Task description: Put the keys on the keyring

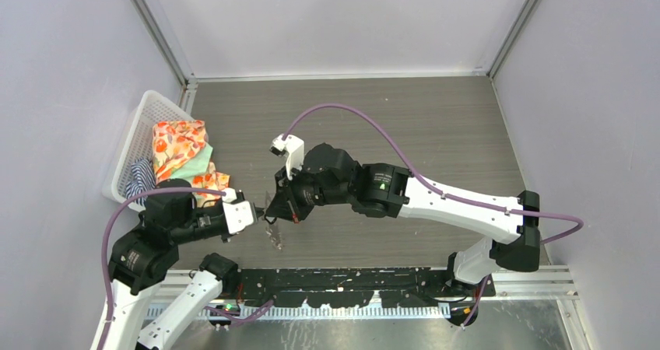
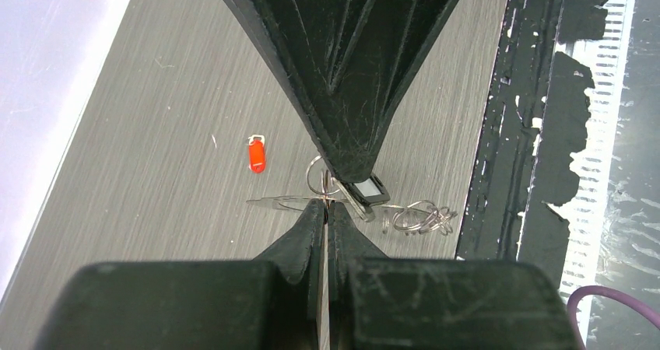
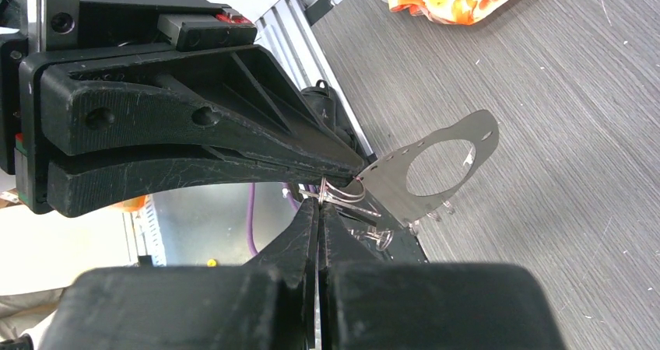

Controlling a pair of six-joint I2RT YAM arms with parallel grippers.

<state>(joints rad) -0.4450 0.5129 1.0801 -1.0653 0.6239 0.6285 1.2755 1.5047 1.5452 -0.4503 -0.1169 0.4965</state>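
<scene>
Starting overhead: the left gripper (image 1: 261, 212) and right gripper (image 1: 286, 208) meet nose to nose well above the table (image 1: 405, 124). The silvery keyring (image 1: 274, 224) glints between and just below their tips. No key can be made out from here. Off to the left sits a basket (image 1: 144, 120) of cloths (image 1: 179, 144).

Over to the left wrist: its own fingers are squeezed tight together, with no gap, and the keyring's thin edge runs straight through their tips. The right gripper (image 2: 350, 171) comes down from above, its tip almost touching them, with a small wire loop right beside it. More of the keyring (image 2: 420, 216) trails off to the right as tangled wire. And there's the key (image 2: 257, 154), red head up, lying alone on the table. It is left of both tips, apart from them and touched by nothing.

Now the right wrist: its fingers are clenched too, with wire loops pinched at the very tip. The left gripper (image 3: 354, 167) reaches in from the left, clamped on the same spot. Just beyond, the keyring (image 3: 385, 183) shows as a flat silver plate with one big hole and small holes along its rim.
</scene>
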